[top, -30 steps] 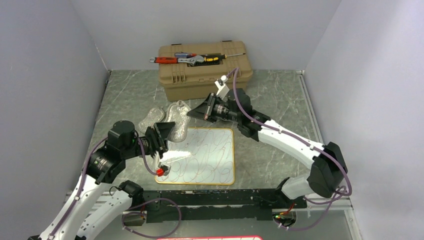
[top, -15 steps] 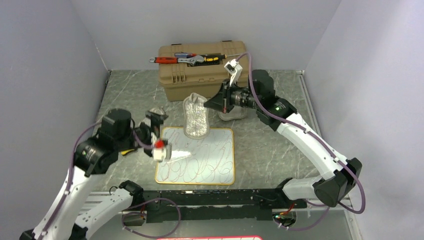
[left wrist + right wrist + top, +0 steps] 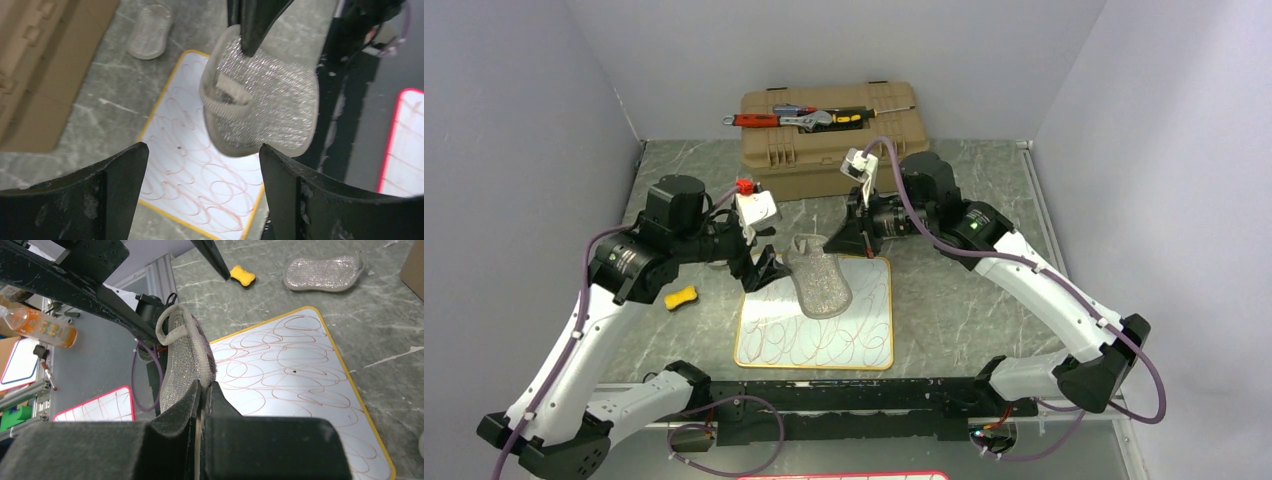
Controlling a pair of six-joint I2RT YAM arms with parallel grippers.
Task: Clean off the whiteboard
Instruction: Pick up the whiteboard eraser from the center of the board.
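Counting what I can see on the bench (image 3: 964, 300): one whiteboard (image 3: 844, 320), one held glittery pad (image 3: 821, 285) plus two more glittery pads (image 3: 324, 272) lying loose, so three silver pads. There is also one small yellow block (image 3: 681, 297) and one tan toolbox (image 3: 824, 160).

The whiteboard lies flat in the middle of the bench, just in front of the toolbox, and is covered in reddish looping scribbles. The right pincer (image 3: 834, 243) is pinched tight on the edge of the held glittery pad, which hangs over the middle of the board's far half. Whether the pad touches the surface I cannot tell. The left pincer (image 3: 759, 268) stands wide apart with nothing in it, just beside that pad.

One loose glittery pad lies on the bench past the board's corner, near the yellow block; from above, the left arm hides it. The toolbox is shut, so its inside is hidden. A few hand tools (image 3: 809, 118) lie on its lid, too small to count surely. A red-rimmed board (image 3: 95, 410) off the bench is cut off at the edge of view.
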